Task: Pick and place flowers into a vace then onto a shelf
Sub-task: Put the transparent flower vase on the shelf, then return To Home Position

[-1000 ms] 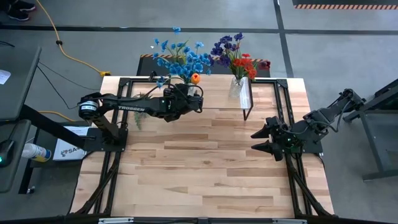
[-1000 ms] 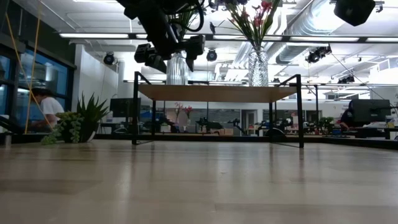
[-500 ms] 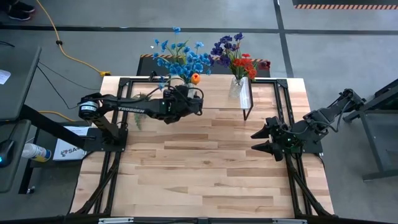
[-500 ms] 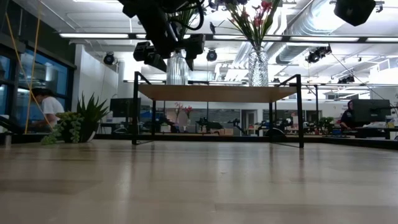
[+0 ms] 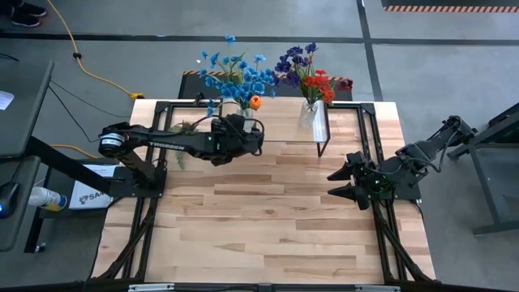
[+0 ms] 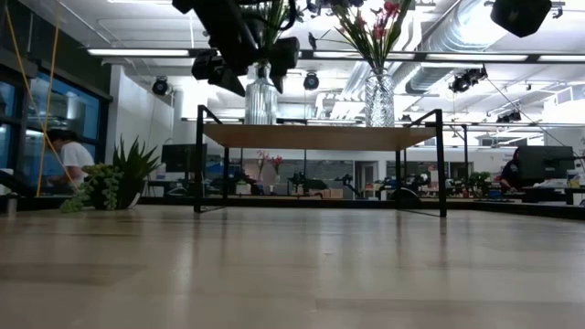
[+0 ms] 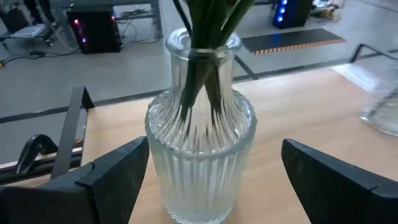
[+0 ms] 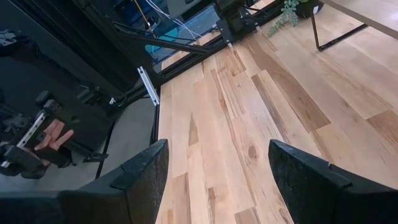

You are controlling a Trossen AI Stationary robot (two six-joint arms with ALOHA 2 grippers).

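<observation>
Two vases are already standing on the shelf (image 5: 284, 130), which is sitting toward twelve o'clock on the table (image 5: 259, 219). We are looking from the left first: the ribbed glass vase (image 7: 200, 149) is holding the blue flowers (image 5: 235, 77) with their one orange bloom, and our left gripper (image 7: 211, 180) is flanking it with fingers spread wide, one on each side and neither touching the glass. We are judging this vase as hard, slick and breakable, and top-heavy with those long stiff stems; the ribbed belly below the narrow neck is looking like the safest place to squeeze, gently. The stems themselves are looking light and springy, so they are best pinched low. Lettering on the left arm (image 5: 162, 139) in the high view is reading "TROSSEN". Moving right, the second vase (image 6: 379, 99) with the red and purple flowers (image 5: 308, 71) is standing near the shelf's one o'clock end. Farther right, our right gripper (image 5: 345, 182) is waiting at three o'clock above bare planks, fingers apart and empty.
</observation>
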